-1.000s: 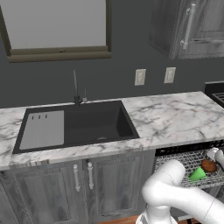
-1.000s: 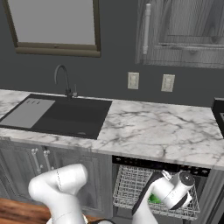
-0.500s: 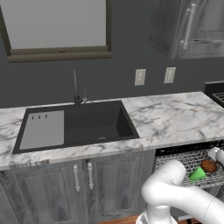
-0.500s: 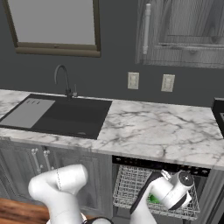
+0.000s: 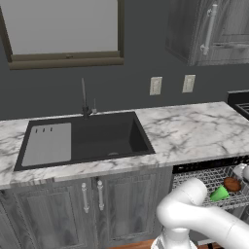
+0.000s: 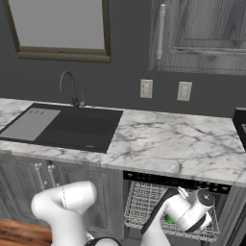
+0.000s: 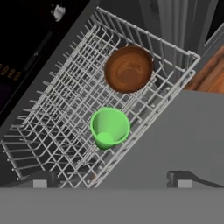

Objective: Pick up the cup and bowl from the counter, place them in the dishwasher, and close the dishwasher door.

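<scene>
Above the pulled-out wire rack [image 7: 65, 113] there's open air, with only the green cup [image 7: 109, 127] and the brown bowl [image 7: 128, 69] sitting apart in its middle, and bare wire on the stretch around them. The rack's rim closes off the sides, and the lowered grey dishwasher door [image 7: 175, 135] lies flat just beside it. Up top, the counter [image 6: 168, 144] overhangs the dishwasher [image 6: 175, 182] mouth, so room overhead narrows toward the back.
</scene>
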### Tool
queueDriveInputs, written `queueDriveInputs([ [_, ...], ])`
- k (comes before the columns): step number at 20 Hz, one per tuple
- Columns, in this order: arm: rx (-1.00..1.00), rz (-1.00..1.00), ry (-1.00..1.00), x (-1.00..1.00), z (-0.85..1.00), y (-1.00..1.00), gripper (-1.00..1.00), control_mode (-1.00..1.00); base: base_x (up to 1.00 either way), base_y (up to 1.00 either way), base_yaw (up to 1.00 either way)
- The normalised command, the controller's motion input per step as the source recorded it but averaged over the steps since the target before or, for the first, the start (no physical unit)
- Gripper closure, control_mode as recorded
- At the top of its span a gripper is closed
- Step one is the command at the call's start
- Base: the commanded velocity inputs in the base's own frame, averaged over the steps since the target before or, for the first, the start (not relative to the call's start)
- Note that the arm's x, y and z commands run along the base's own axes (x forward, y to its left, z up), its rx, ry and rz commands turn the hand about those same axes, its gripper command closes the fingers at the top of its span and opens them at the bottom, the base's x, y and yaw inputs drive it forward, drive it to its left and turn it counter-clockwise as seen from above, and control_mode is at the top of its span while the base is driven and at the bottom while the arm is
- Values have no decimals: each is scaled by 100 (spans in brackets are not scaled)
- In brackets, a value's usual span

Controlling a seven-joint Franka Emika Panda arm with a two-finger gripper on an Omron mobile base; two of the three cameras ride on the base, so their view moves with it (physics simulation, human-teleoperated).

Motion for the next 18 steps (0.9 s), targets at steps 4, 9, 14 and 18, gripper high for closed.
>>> queueDriveInputs([
  [4, 0, 0, -4, -25, 19, 4, -100, -100, 0, 0, 0],
  [9, 0, 0, -5, -25, 19, 5, -100, -100, 0, 0, 0],
  [14, 0, 0, -5, -26, 13, 10, -100, -100, 0, 0, 0],
  [18, 0, 0, -6, -34, 1, 18, -100, -100, 0, 0, 0],
])
